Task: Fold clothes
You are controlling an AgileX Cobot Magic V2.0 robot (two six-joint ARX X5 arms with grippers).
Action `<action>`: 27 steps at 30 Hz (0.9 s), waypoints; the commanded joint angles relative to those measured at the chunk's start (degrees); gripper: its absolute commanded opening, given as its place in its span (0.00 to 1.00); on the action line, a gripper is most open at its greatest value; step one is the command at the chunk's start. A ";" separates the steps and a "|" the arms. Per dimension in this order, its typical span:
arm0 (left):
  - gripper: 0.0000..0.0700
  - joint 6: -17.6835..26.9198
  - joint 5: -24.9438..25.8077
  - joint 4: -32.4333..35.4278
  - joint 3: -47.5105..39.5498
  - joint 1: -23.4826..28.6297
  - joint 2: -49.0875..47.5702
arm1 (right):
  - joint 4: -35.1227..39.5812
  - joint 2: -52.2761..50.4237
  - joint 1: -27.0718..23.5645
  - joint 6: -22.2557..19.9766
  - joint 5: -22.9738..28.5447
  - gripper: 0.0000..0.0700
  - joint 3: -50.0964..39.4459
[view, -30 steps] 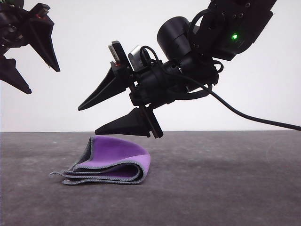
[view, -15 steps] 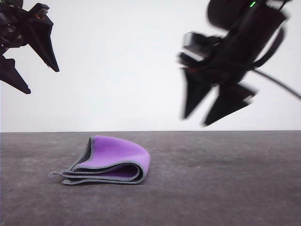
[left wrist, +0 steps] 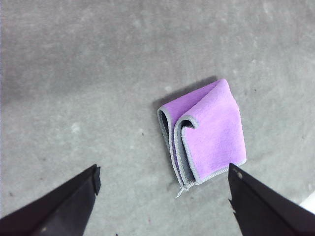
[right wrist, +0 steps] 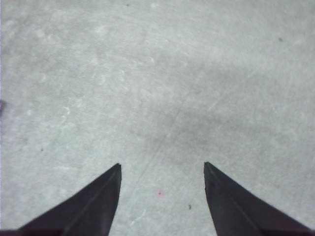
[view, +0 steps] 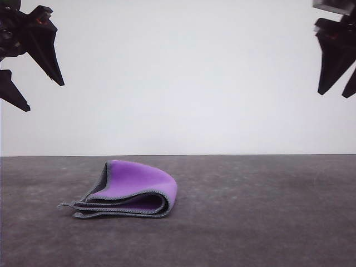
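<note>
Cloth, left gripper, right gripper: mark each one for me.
cloth (view: 136,181), front view, purple top fold.
left gripper (left wrist: 162,196), left wrist view, midway between the open fingertips.
right gripper (right wrist: 162,167), right wrist view, midway between the open fingertips.

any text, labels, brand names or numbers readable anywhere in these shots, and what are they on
None: no readable text in any view.
The folded cloth is plain purple and grey with no tag or print visible.
The left gripper, the right gripper and the grey table show no lettering or numbers.
</note>
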 commanded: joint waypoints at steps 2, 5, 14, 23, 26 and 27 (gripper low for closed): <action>0.73 1.00 -0.11 0.03 1.09 -0.02 0.57 | 0.36 0.51 -1.44 -1.08 -2.49 0.48 0.18; 0.71 0.95 -0.09 -0.09 1.09 -0.02 0.57 | 0.65 0.51 -1.90 -1.06 -2.96 0.47 0.18; 0.02 0.47 -0.04 -0.35 1.11 -0.04 0.57 | 0.84 0.51 -2.05 -1.11 -2.90 0.01 0.18; 0.02 -0.48 -0.02 0.44 1.11 -0.04 0.57 | 1.60 0.51 -2.05 0.80 -2.94 0.01 0.18; 0.02 -0.48 -0.02 0.47 1.11 -0.04 0.57 | 1.60 0.51 -2.05 0.79 -2.92 0.01 0.18; 0.02 -0.48 -0.02 0.50 1.11 -0.04 0.57 | 1.60 0.51 -2.05 0.79 -2.94 0.01 0.18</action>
